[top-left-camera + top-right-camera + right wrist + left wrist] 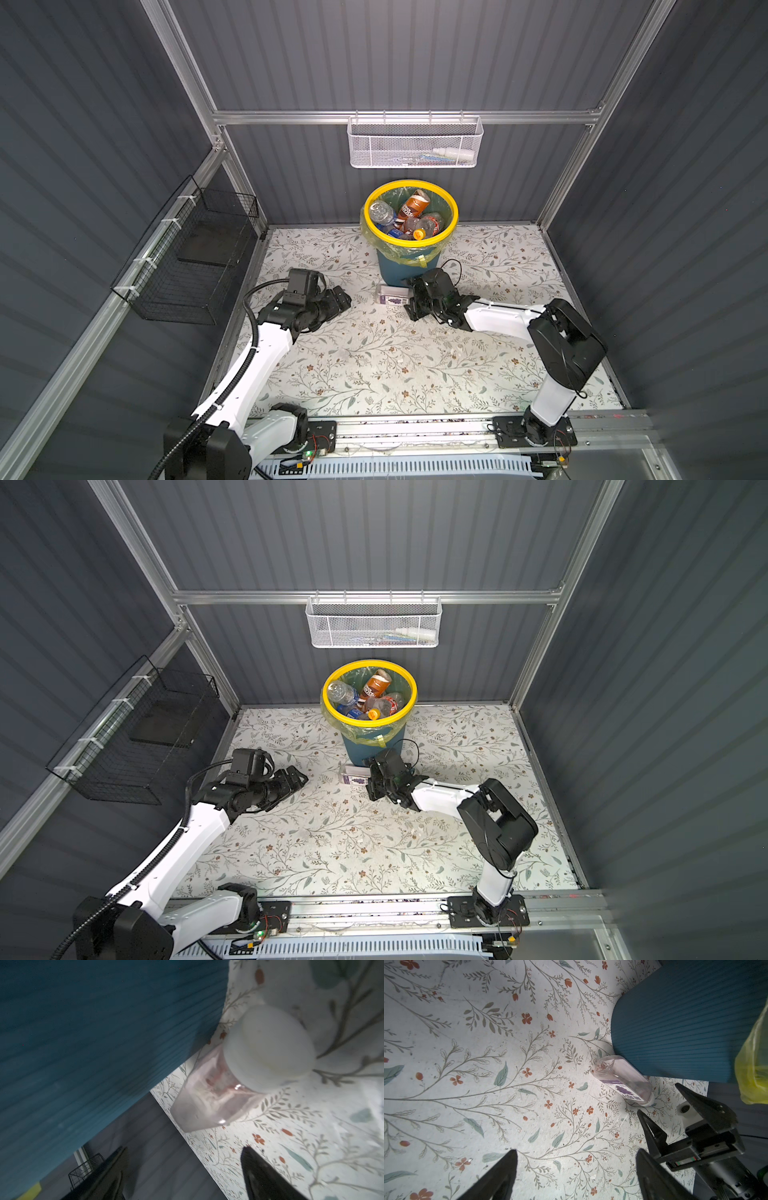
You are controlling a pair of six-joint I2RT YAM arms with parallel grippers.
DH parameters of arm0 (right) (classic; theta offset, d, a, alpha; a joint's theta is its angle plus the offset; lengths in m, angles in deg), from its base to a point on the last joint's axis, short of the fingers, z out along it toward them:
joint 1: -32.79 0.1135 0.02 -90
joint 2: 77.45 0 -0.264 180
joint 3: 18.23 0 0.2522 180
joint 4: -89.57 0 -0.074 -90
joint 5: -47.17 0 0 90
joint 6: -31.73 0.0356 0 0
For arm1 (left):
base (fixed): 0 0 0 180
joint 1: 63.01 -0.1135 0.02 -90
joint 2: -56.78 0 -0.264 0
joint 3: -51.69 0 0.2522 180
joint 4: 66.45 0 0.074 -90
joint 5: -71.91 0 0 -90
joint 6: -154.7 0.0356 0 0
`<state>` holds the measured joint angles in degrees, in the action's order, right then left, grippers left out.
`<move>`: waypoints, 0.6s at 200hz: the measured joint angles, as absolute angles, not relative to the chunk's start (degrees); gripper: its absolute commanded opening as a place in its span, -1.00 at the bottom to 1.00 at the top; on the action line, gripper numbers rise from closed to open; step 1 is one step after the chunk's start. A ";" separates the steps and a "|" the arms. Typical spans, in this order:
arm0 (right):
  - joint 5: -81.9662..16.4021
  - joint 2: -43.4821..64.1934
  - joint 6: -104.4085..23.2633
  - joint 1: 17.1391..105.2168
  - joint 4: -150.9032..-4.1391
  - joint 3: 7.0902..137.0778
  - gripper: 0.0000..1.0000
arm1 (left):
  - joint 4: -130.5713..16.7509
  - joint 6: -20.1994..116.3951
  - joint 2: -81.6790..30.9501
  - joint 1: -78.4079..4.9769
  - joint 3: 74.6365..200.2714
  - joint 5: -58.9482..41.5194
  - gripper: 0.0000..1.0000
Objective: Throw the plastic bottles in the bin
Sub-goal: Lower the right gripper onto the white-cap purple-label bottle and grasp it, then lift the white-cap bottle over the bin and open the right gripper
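Bin (409, 241): one
Bottle lying outside the bin (390, 296): one
Bottles in the bin (415, 204): about six showing; the pile hides any more
White mesh basket (415, 145): one
Black wire basket (187, 266): one
Robot arms: two, left arm (268, 349) and right arm (498, 318)

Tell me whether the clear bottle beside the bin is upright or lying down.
Lying down: the clear bottle rests lengthwise on the floral tabletop beside the bin, its purple label facing sideways, away from the bin.

The bin (395, 272) is ribbed dark teal with a bright yellow rim (411, 242) and yellow-green liner (384, 252). The table (374, 357) is pale, patterned with grey-green leafy sprigs and small rust-red flowers. The clear, pink-tinted bottle (623, 1076) has a purple-and-white label (626, 1093) and white cap (268, 1047).
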<state>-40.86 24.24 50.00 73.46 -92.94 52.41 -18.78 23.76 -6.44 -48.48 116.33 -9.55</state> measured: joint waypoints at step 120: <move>-43.55 31.68 51.72 73.22 -92.35 54.25 0.06 | -17.95 24.21 -5.96 -49.25 115.84 -9.79 0.80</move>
<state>-43.55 31.68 51.72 73.22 -92.35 54.25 -17.95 24.21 -5.96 -49.25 115.84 -9.79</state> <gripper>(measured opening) 0.600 0.900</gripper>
